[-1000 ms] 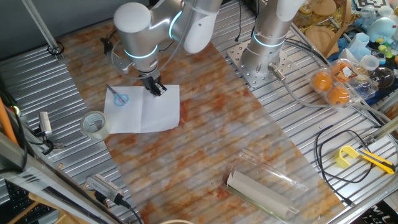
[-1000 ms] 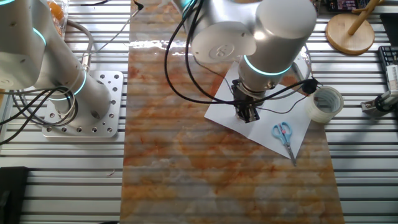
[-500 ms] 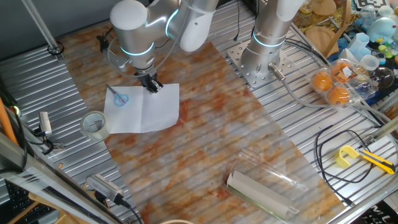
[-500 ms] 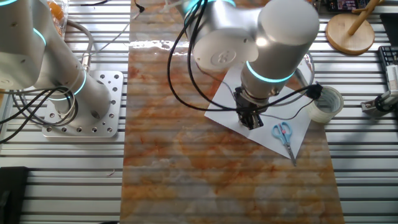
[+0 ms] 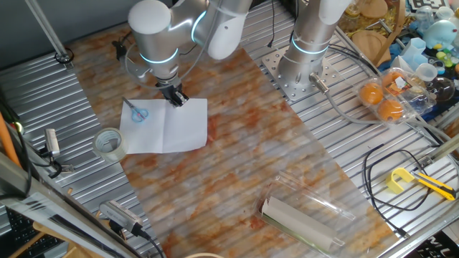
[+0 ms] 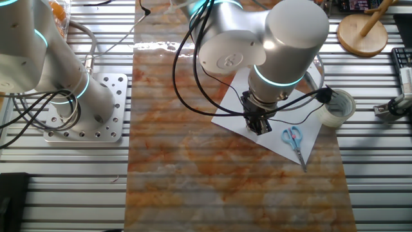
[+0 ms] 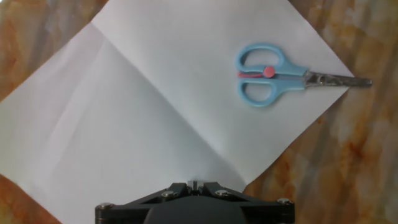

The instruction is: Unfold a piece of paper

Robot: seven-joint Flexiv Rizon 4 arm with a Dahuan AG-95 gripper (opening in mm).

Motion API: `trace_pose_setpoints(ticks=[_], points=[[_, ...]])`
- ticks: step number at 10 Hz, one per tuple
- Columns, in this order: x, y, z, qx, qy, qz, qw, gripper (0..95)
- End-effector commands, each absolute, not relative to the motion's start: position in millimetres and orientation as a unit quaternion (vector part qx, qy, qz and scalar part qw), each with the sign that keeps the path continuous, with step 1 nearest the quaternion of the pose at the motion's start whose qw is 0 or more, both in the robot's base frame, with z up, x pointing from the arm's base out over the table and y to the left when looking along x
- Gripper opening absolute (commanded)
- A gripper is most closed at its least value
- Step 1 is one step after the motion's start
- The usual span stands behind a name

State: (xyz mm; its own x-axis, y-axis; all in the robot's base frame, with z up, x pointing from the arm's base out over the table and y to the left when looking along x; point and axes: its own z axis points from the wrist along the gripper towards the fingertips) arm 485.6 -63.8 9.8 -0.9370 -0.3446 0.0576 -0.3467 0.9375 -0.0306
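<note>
The piece of paper (image 5: 166, 125) lies open and flat on the worktop (image 5: 237, 172), toward its 10 o'clock region in one fixed view. A single crease runs across the middle of the sheet, clearest in the hand view, where both halves lie level on either side of it. The small blue mark near one corner is a pair of blue-handled scissors (image 7: 273, 73) resting on the sheet, blades pointing past the corner toward 3 o'clock in the hand view.

The gripper (image 5: 177, 99) hangs above the sheet's far edge, close to the end of the crease. It holds nothing. Its fingers are drawn fully together.

Judged status: the unfolding step appears complete, as no flap remains doubled over. The step in hand is release and clearance.

The next move calls for:
1. A straight vertical lift away from the sheet.
2. No sideways drag, since the thin sheet would slide or re-crease easily.
3. Clearance from the tape roll (image 5: 109, 143), which sits at the sheet's 8 o'clock corner.
</note>
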Motion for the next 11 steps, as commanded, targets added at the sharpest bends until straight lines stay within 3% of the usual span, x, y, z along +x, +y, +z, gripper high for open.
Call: trace_pose_setpoints(ticks=[1, 11], points=[[486.4, -64.0, 8.0, 0.175, -0.984, 0.021, 0.026, 0.0], [487.1, -62.7, 15.0, 0.163, -0.986, -0.004, 0.027, 0.0]])
